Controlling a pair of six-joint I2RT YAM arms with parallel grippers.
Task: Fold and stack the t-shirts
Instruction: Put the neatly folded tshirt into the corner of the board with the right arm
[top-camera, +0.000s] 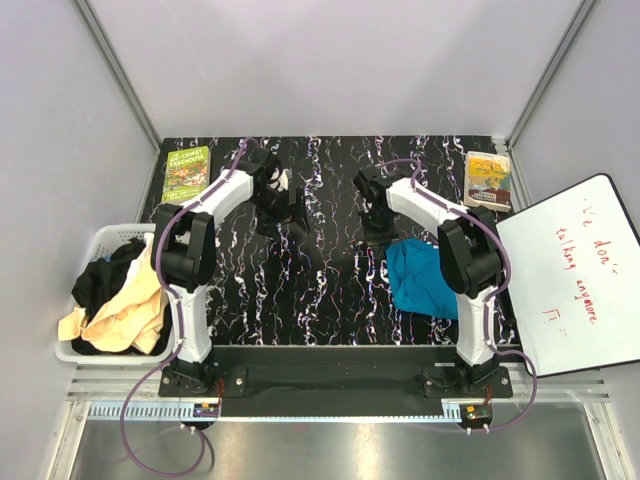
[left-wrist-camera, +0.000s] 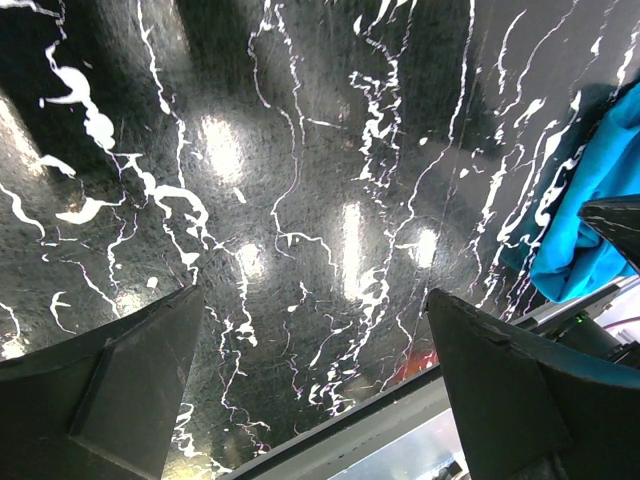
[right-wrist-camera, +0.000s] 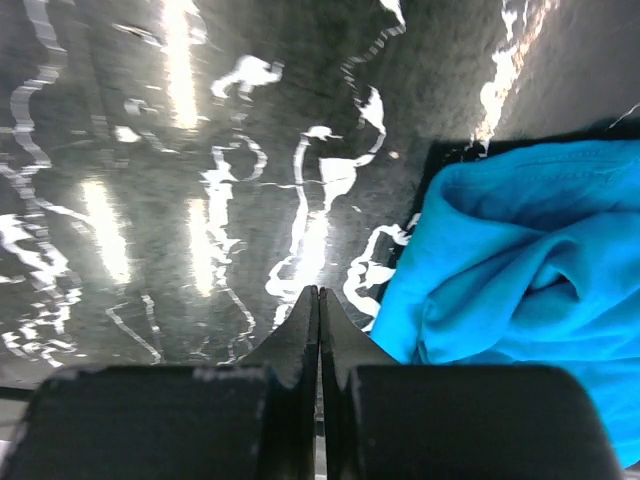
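Note:
A teal blue t-shirt (top-camera: 420, 280) lies folded in a bundle on the black marbled table, right of centre, beside the right arm. It also shows in the right wrist view (right-wrist-camera: 520, 270) and at the right edge of the left wrist view (left-wrist-camera: 590, 220). A black t-shirt (top-camera: 105, 280) and a cream-beige t-shirt (top-camera: 130, 310) lie heaped in the white basket (top-camera: 100, 240) at the left. My left gripper (top-camera: 290, 205) is open and empty above bare table. My right gripper (top-camera: 372, 215) is shut and empty, just left of the teal shirt (right-wrist-camera: 319, 292).
A green book (top-camera: 186, 173) lies at the table's back left and a yellow-covered book (top-camera: 488, 180) at the back right. A whiteboard (top-camera: 575, 275) with red writing leans at the right edge. The table's near edge shows as a metal rail (left-wrist-camera: 400, 410).

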